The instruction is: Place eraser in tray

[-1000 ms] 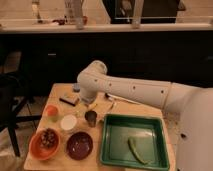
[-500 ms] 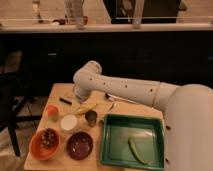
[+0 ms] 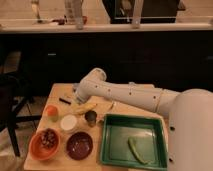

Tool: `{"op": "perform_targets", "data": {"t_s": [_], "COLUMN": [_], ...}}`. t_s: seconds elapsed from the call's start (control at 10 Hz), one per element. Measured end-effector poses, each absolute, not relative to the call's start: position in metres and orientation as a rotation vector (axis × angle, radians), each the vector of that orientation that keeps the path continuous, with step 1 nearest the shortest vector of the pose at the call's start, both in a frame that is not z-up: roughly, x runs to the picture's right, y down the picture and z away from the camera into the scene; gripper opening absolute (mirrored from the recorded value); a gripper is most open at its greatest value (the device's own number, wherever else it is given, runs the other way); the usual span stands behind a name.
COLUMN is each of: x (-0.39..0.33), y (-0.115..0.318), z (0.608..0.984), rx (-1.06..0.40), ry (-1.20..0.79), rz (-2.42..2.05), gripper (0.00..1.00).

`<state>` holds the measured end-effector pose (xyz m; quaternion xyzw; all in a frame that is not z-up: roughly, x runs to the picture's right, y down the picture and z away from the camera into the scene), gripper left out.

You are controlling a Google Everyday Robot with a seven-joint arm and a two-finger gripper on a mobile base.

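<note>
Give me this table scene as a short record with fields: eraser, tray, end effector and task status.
eraser: on the table, left rear, outside the tray
tray: green, front right, holds one long green item
end effector: low over the table, just right of the eraser
status: eraser not yet in tray

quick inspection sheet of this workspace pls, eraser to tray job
surface: wooden table, crowded at front left
job's things: eraser on table, far left; green tray front right, holding a green oblong item
clutter: orange bowl, maroon bowl, white cup, small dark cup, yellow item
grippers: end effector open, low beside the eraser
cables: nothing seen
surroundings: dark cabinets behind, chair at left
</note>
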<state>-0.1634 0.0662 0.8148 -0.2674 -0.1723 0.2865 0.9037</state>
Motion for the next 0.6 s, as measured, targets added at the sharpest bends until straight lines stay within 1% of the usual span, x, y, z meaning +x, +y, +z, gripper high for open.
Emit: {"op": "perform_targets", "data": {"t_s": [0.6], "x": [-0.182], "y": [0.070], "z": [0.857], "rx": [-0.607], "ry": [-0.462], "rz": [0.410], "gripper": [0.80]}}
